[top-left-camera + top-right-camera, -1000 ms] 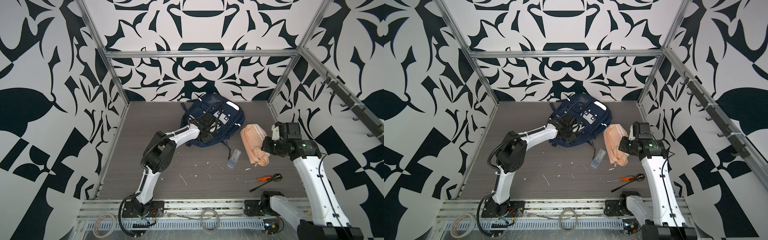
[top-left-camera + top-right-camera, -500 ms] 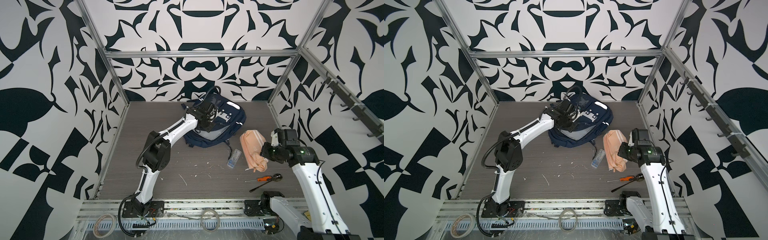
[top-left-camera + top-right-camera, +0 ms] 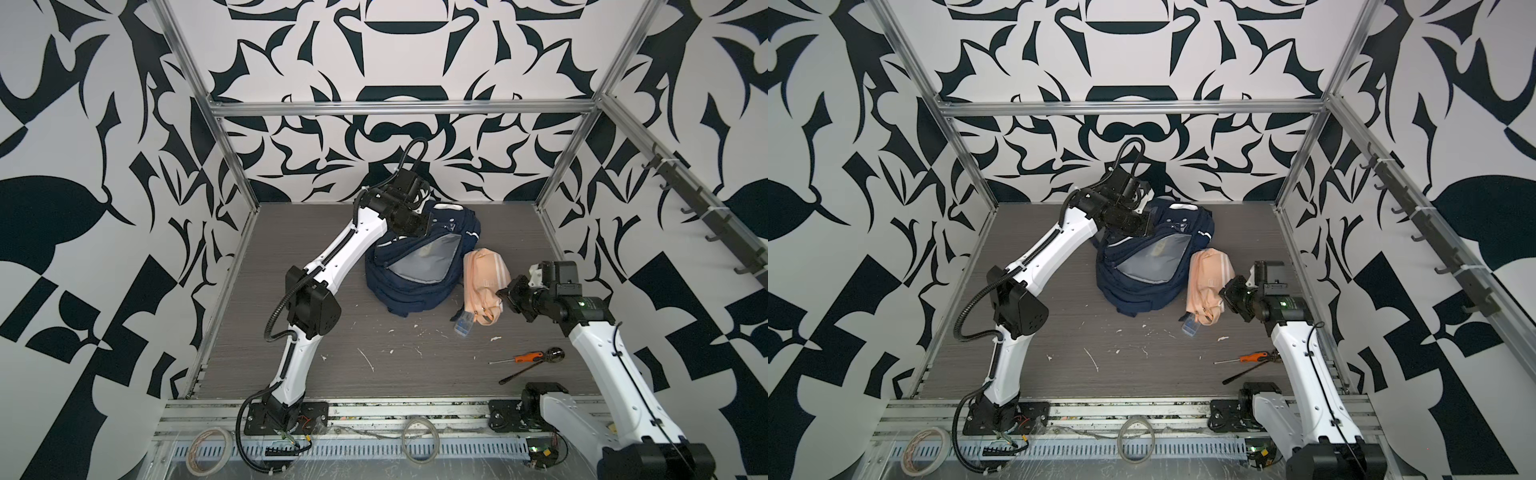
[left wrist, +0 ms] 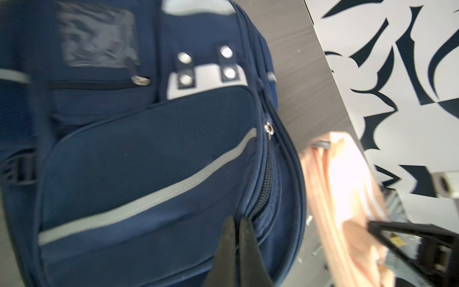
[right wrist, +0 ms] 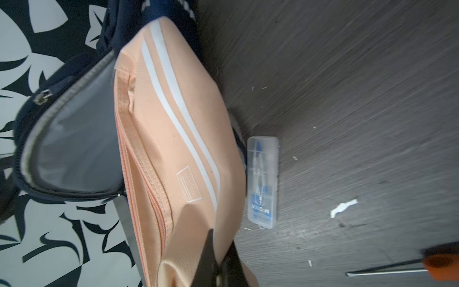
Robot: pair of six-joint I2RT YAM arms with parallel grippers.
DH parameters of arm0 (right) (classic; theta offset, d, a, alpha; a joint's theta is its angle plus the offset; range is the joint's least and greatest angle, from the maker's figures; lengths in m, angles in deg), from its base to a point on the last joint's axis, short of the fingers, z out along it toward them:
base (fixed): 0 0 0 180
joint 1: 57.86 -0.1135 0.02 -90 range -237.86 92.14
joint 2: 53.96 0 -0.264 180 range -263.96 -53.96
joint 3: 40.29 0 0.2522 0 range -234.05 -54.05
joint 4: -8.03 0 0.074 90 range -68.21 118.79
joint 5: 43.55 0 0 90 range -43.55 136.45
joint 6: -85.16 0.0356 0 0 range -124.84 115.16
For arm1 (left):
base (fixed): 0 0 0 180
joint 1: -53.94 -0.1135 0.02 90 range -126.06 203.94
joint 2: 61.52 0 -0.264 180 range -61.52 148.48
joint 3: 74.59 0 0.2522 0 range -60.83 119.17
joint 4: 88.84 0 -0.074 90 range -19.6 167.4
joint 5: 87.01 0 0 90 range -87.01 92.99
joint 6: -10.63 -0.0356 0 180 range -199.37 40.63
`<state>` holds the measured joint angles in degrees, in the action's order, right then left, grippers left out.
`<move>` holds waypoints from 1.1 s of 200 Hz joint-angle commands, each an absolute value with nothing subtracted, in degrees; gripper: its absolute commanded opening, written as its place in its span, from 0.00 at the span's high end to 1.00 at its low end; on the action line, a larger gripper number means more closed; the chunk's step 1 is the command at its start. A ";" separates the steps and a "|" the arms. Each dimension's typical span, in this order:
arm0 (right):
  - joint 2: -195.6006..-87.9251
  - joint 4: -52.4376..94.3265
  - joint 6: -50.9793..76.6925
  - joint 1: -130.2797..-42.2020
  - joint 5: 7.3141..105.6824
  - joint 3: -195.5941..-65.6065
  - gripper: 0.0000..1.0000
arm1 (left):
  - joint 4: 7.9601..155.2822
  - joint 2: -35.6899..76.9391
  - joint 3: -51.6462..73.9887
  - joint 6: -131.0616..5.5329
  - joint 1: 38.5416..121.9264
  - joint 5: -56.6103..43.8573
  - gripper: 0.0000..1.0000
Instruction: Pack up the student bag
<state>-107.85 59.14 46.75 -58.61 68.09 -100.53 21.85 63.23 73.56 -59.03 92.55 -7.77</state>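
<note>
Left claw [image 4: 237, 223] is pinched tight on the zip edge of the navy-blue fabric student bag [image 3: 415, 286], mid-table toward 12 o'clock, with the arm arching over it. At the bag's 3 o'clock, right claw [image 5: 219, 251] is clamped on the peach-pink striped zip pouch [image 3: 484, 274], wrist aimed at 9 o'clock. The pouch's label is unreadable.

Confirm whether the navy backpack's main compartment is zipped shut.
No, the navy backpack gapes open in a top view, its light grey lining exposed.
</note>
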 commanded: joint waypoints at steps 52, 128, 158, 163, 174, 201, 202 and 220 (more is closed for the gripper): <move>-119.72 41.22 61.01 -72.39 60.29 -102.03 1.00 | 26.12 65.03 79.34 -49.36 93.66 -15.03 1.00; -141.50 23.96 61.99 -73.19 59.87 -112.69 1.00 | 29.59 60.54 71.31 -46.23 95.91 -18.69 1.00; -146.54 22.69 60.68 -74.47 59.24 -120.44 1.00 | 33.26 59.27 68.02 -44.31 95.91 -19.84 1.00; -147.14 21.04 61.38 -74.47 59.19 -120.26 1.00 | 33.88 59.18 67.66 -43.85 95.91 -20.17 1.00; -148.42 17.30 62.77 -74.47 58.91 -119.34 1.00 | 34.50 59.15 67.40 -43.28 95.87 -20.55 1.00; -149.92 4.55 64.03 -74.64 56.09 -114.07 1.00 | 34.65 59.02 67.08 -42.73 95.56 -21.08 1.00; -149.93 4.21 64.09 -74.64 56.02 -113.90 1.00 | 34.67 58.96 67.06 -42.73 95.50 -21.09 1.00; -151.17 -2.16 62.19 -74.56 55.45 -111.12 1.00 | 34.51 57.94 64.93 -42.45 94.07 -21.05 1.00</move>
<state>-151.19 14.24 62.49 -74.37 58.00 -113.31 34.33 60.91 67.70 -43.86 95.68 -20.01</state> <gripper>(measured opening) 0.055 0.046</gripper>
